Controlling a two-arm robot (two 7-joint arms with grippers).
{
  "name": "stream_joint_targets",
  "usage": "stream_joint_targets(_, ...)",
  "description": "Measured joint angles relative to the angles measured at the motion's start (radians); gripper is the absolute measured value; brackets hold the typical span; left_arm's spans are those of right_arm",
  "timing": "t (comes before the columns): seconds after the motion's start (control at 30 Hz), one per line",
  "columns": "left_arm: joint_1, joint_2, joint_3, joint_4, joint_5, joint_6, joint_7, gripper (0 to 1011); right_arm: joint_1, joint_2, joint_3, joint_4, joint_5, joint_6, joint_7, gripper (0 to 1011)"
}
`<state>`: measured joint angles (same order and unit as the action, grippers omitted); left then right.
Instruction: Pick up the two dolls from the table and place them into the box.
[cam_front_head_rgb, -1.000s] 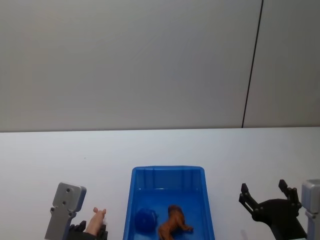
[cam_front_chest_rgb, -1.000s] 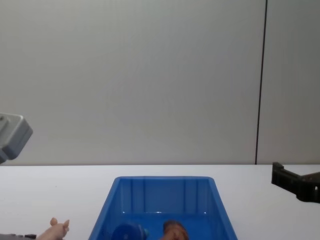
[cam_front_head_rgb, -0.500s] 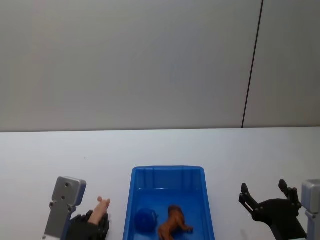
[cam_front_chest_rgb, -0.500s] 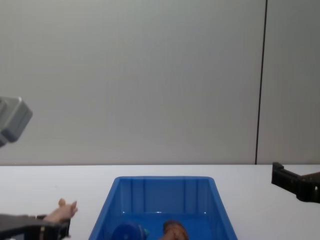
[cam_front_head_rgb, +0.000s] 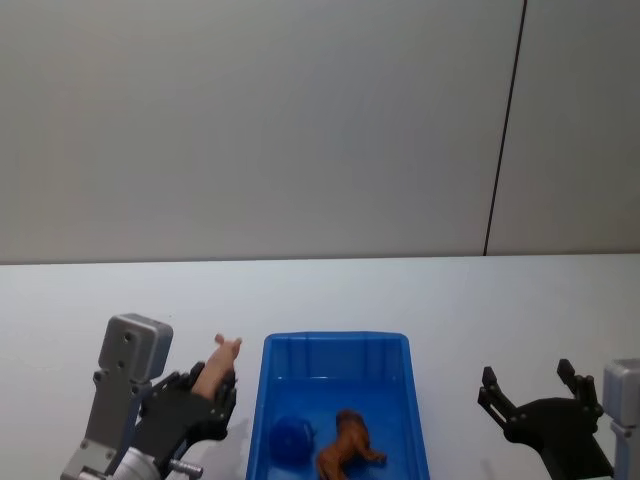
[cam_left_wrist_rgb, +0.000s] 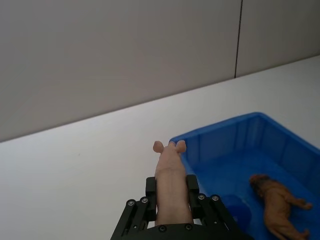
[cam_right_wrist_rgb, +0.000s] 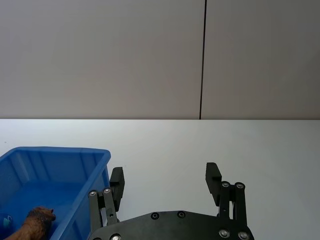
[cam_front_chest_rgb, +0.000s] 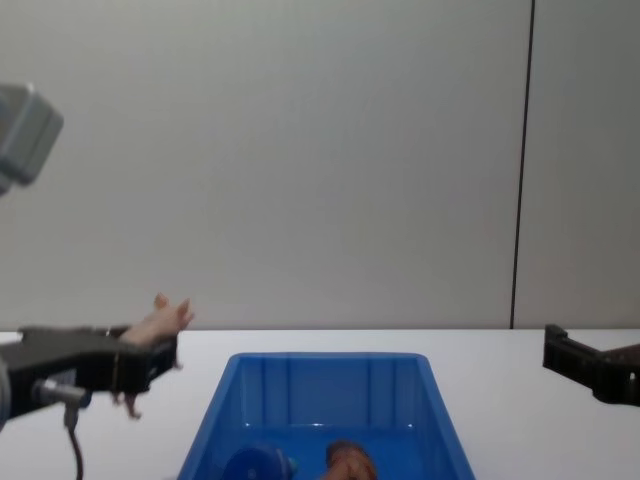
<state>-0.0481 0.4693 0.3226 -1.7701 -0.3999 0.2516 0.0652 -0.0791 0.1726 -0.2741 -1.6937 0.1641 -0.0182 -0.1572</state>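
Left tool (cam_front_head_rgb: 205, 396) clamping one pink doll (cam_front_head_rgb: 218, 362), two dolls (cam_front_head_rgb: 340, 445) in box (cam_front_head_rgb: 262, 400)

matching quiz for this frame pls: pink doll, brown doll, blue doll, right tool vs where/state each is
1 pink doll
2 brown doll
3 blue doll
4 right tool

A in the box, left part
B open, right of the box
C in the box, right of the blue one
D shut in the left tool, lifted left of the box

Pairs: 1-D, 2-C, 3-A, 4-B
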Motion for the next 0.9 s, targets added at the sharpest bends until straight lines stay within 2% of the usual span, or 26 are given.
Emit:
stream_joint_targets(0.37,-0.03,-0.004,-0.008,-0.006,0.008,-0.096,-0.131,352,0.0,0.0,0.0,0.0,0.0,0.0,0.0,1001)
stream_joint_targets(0.67,-0.061,-0.014,-0.011,0.014,-0.016,-0.162,-0.266,352,0.0,0.0,0.0,0.0,0.0,0.0,0.0,1001)
stream_joint_targets(0.77,-0.072,-0.019,-0.011,0.025,-0.029,-0.181,-0.316,423,0.0,0.0,0.0,0.0,0.0,0.0,0.0,1001)
stream_joint_targets(0.83,-0.08,-0.023,-0.011,0.034,-0.04,-0.195,-0.356,505,0.0,0.0,0.0,0.0,0.0,0.0,0.0,1001)
stream_joint_targets(0.87,-0.083,-0.024,-0.01,0.037,-0.044,-0.199,-0.367,505,0.0,0.0,0.0,0.0,0.0,0.0,0.0,1001)
stream_joint_targets(0.9,-0.086,-0.026,-0.01,0.042,-0.047,-0.203,-0.379,564,0.0,0.0,0.0,0.0,0.0,0.0,0.0,1001)
